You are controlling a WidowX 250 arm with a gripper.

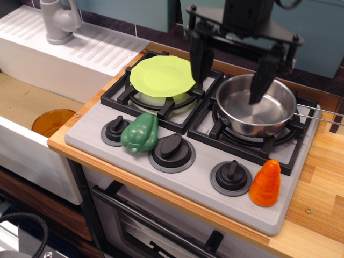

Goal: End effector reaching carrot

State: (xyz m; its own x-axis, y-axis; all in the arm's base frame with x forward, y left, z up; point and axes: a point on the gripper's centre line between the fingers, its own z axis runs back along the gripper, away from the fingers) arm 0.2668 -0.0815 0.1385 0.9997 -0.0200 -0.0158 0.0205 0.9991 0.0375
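On the stove, a steel pan sits under the gripper, whose fingers hang spread wide, grasping nothing. The carrot stands upright at the stove's front right corner, nearer the camera and slightly right of the fingers.

We see a teal wall panel above a band of dark purple tiles. A light wooden desk carries a grey toy stove top with black burner grates. To one side sits a white sink unit with a grey faucet. Light falls evenly.
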